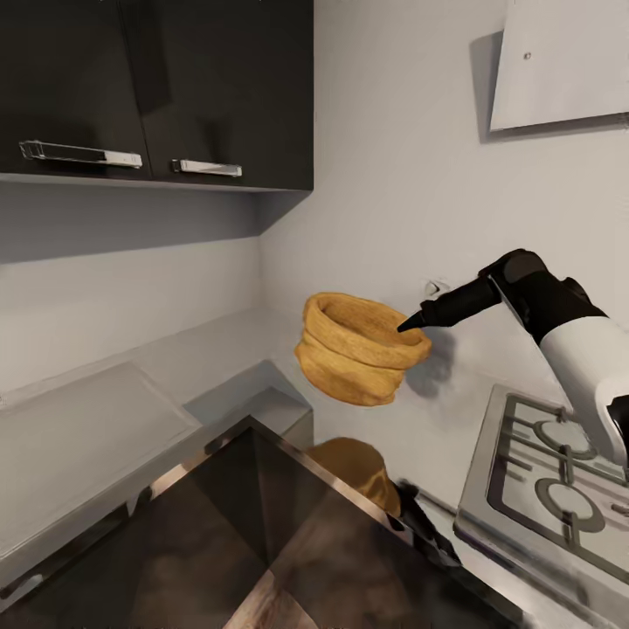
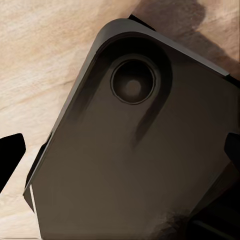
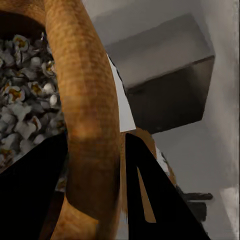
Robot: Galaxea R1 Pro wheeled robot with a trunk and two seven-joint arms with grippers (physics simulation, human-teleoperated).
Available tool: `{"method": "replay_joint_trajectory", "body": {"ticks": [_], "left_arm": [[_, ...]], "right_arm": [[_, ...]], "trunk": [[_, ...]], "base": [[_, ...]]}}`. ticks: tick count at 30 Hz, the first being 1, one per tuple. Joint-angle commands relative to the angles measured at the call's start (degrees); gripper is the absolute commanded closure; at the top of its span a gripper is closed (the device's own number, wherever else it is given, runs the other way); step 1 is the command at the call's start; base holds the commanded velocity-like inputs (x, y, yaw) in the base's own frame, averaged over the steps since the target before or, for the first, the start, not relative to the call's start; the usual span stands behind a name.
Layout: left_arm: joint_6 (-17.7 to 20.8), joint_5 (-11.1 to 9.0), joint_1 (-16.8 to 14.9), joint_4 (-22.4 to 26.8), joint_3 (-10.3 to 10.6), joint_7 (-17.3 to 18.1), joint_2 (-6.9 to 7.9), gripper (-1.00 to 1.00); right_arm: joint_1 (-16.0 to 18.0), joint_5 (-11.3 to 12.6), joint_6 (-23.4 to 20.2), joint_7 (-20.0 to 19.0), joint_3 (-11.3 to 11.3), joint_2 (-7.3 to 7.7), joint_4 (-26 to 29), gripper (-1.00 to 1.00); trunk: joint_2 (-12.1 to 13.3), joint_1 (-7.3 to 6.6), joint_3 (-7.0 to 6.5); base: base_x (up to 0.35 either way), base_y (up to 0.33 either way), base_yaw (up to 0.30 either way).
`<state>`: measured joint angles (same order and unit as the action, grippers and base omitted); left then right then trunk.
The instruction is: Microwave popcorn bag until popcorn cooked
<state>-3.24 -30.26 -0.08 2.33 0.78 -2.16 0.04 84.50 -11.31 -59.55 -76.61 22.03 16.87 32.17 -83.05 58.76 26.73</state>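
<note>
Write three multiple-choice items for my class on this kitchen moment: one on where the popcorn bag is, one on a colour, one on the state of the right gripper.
1. Where is the popcorn bag?
A. Lying on the gas hob
B. Lifted above the countertop, beside the hob
C. Inside the upper cabinet

2. What colour is the bag?
A. Mustard tan
B. Mint blue
C. Black

3. What is the right gripper doing?
A. Hanging open, far from the bag
B. Gripping a cabinet handle
C. Pinching the bag's rolled rim

Answers:
1 B: in the head view the bag hangs in the air with its reflection on the glossy top below, left of the gas hob.
2 A: its burlap-like sides are tan in head and right wrist views.
3 C: the right wrist view shows one finger inside by the popcorn and one outside the rim.
</note>
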Motion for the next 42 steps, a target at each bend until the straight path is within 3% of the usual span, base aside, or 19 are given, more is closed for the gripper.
{"method": "replay_joint_trajectory", "body": {"ticks": [1,5,10,19,20,23,24,26,35,37,42], "left_arm": [[-0.1,-0.1,0.0,0.0,0.1,-0.2,-0.07,-1.00],[-0.1,-0.2,0.0,0.0,0.0,-0.5,-0.12,-1.00],[-0.1,-0.3,0.0,0.0,-0.1,-0.6,-0.12,-1.00],[-1.9,-0.2,0.0,0.0,-0.2,-0.6,-0.12,-1.00],[-1.9,-0.2,0.0,0.0,-0.2,-0.6,-0.12,-1.00],[-1.9,-0.3,0.0,-0.1,-0.2,-0.6,-0.12,-1.00],[-1.9,-0.3,0.0,-0.1,-0.2,-0.6,-0.12,-1.00],[-1.9,-0.3,0.0,-0.1,-0.2,-0.6,-0.18,-1.00],[-1.9,-0.3,0.0,-0.1,-0.3,-0.6,-0.12,-1.00],[-1.9,-0.2,0.0,-0.1,-0.3,-0.6,-0.20,-1.00],[-1.9,-0.3,0.0,-0.1,-0.3,-0.6,-0.20,-1.00]], "right_arm": [[0.0,-0.6,-0.4,-0.4,0.1,0.66,0.6,1.00],[0.0,-0.8,-0.4,-0.1,0.2,4.94,9.1,1.00],[0.0,-6.1,-0.4,0.6,0.1,6.91,10.7,1.00],[0.0,-6.9,-0.4,0.7,0.1,11.88,10.8,1.00],[0.0,-6.9,-0.4,0.8,0.0,13.85,10.8,1.00],[0.0,-6.9,-0.4,1.1,0.0,16.99,10.8,1.00],[0.0,-6.9,-0.4,1.3,-0.1,18.97,10.8,1.00],[0.0,-6.9,-0.4,1.4,-0.1,20.65,10.8,1.00],[0.0,-7.1,-0.4,1.9,0.5,21.32,10.8,1.00],[0.0,-7.1,-0.4,1.9,0.0,22.42,13.8,1.00],[0.0,-6.9,-0.4,2.3,-1.6,22.42,14.2,1.00]], "trunk": [[0.0,-0.03,0.06],[0.0,-0.03,0.06],[0.0,-0.03,0.06],[0.0,-0.03,0.06],[0.0,-0.03,0.06],[0.0,-0.03,0.06],[0.0,-0.03,0.06],[0.0,-0.03,0.06],[0.0,-0.03,0.06],[0.0,-0.03,0.06],[0.0,-0.03,0.06]], "base": [[-0.286,-0.038,0.000],[-0.326,-0.008,0.000],[-0.345,0.000,0.000],[-0.347,0.000,0.000],[-0.347,0.000,0.000],[-0.347,0.000,0.000],[-0.347,0.000,0.000],[-0.347,0.000,0.000],[-0.347,0.000,0.000],[-0.347,0.000,0.000],[-0.347,0.000,0.000]]}}
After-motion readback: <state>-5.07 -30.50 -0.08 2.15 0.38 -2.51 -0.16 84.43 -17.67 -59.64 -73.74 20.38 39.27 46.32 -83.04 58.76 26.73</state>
